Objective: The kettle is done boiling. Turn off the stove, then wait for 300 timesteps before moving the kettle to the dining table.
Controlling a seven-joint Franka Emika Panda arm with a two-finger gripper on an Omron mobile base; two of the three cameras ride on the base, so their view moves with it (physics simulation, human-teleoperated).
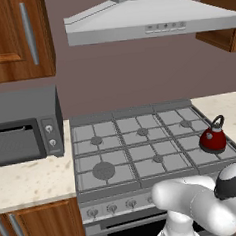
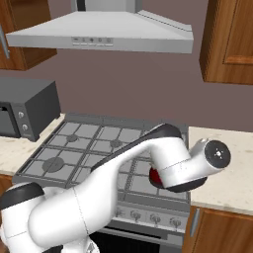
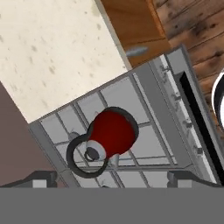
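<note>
The red kettle (image 1: 212,140) stands upright on the front right burner of the stove (image 1: 119,140). In the right base view my arm covers all but a red sliver of the kettle (image 2: 153,176) on the stove (image 2: 74,148). The hand view looks down at a slant on the kettle (image 3: 113,131), its dark handle and knob toward the back of the stove (image 3: 148,140). My gripper (image 3: 114,181) hovers off to the right of it, open, fingertips (image 3: 43,178) wide apart and holding nothing. A row of knobs (image 1: 112,208) lines the stove front. The dining table is out of view.
A grey microwave (image 1: 23,127) sits on the counter left of the stove. Beige counter (image 1: 229,106) runs to the right of it. A range hood (image 1: 147,17) hangs overhead, flanked by wood wall cabinets (image 2: 230,39). My arm's elbow (image 2: 163,148) is in front of the stove.
</note>
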